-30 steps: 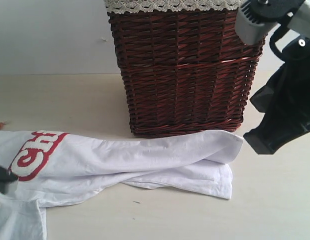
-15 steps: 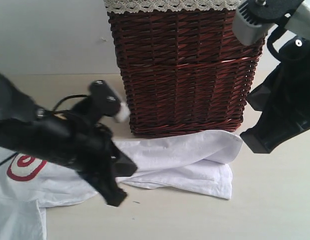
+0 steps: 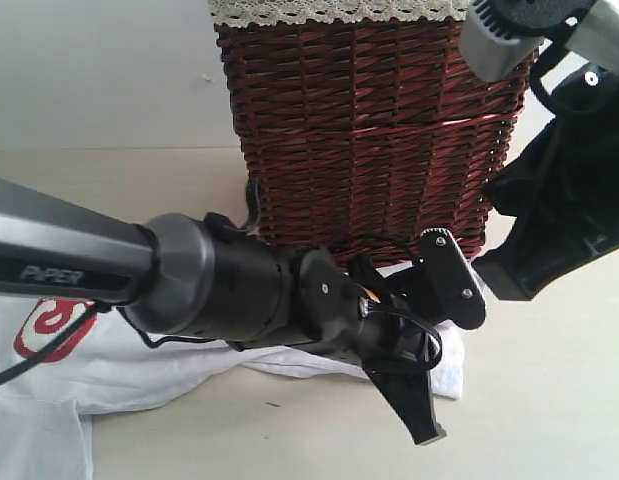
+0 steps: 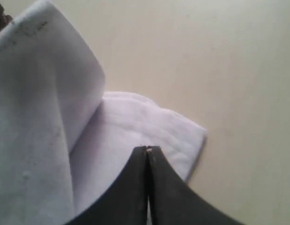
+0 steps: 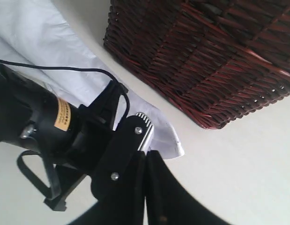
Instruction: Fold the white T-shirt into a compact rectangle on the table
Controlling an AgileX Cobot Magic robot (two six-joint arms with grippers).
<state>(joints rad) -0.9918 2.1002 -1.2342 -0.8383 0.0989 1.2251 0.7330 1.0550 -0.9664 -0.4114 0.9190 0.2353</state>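
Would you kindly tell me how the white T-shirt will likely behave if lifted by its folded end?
Probably floppy: the white T-shirt lies in soft curved folds on the table, so it should sag from a single pinch. It looks thin, so likely light. The loose upper layer may slide or unfold.

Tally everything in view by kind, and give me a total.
white T-shirt: 1
wicker basket: 1
table: 1
end effectors: 2 (left end effector, right end effector, both shut)
Total: 5
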